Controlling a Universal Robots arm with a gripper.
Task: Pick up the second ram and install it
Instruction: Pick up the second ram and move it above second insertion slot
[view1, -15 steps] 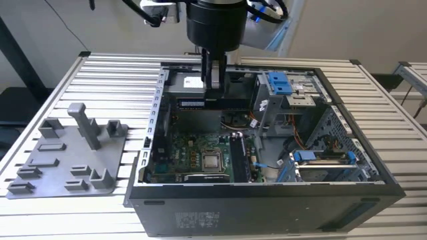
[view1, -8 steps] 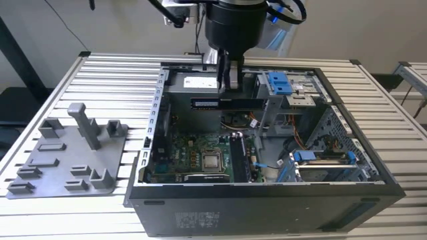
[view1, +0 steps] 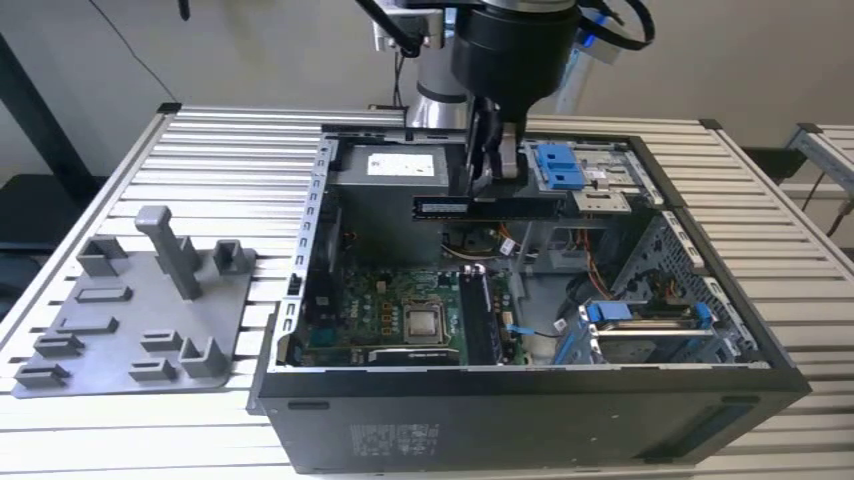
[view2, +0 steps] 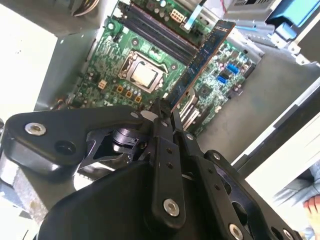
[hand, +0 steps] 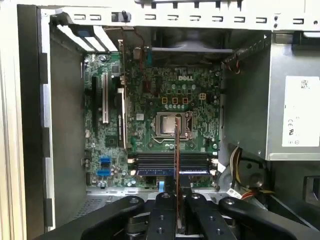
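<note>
End effector clamped on the second ram above the motherboard; it seemingly lies crosswise to the slots; lowered unturned, it could jam.

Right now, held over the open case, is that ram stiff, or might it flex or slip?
Probably stiff: the second ram juts level from both sides of the gripper, no sag. Thin and pinched mid-length, it might pivot.
</note>
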